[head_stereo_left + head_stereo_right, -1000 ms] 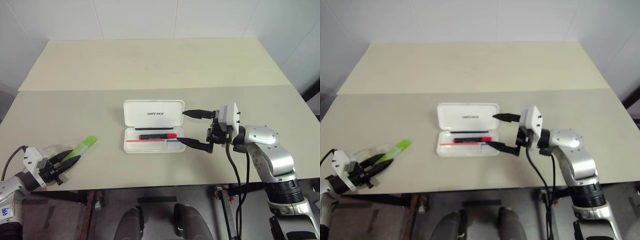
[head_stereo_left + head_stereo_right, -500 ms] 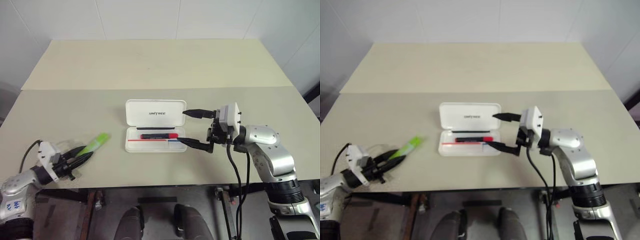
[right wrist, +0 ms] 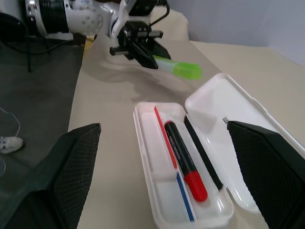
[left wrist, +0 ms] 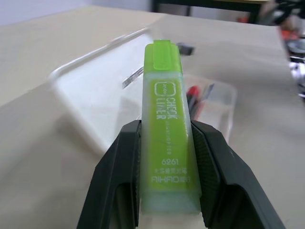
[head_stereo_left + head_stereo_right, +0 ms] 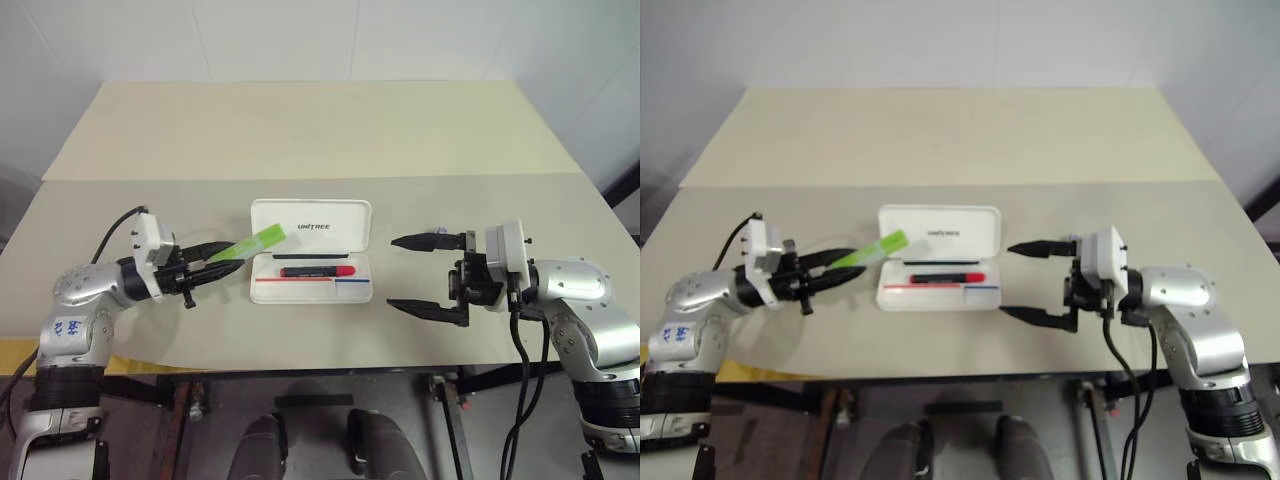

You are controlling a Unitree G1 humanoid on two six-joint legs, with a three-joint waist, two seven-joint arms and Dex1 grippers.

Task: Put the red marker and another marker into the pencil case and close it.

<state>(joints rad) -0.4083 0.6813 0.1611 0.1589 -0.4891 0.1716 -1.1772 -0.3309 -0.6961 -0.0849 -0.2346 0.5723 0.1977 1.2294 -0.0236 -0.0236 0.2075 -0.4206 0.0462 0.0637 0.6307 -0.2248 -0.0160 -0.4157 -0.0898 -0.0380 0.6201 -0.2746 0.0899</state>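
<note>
White pencil case [image 5: 311,221] lying open on the table, lid raised with black UNITREE lettering, red marker [image 5: 317,271] with black barrel lying lengthwise in its tray, lime-green marker [image 5: 250,243] held aloft, tip over the case's left edge

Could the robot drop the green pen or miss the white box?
It might. The left gripper pinches only the green marker's tail end, so the long free end could tilt or slip. The marker hangs by the pencil case's left edge, near the raised lid, and could bump it and shove the case. The red marker already lies in the tray, leaving less room.
</note>
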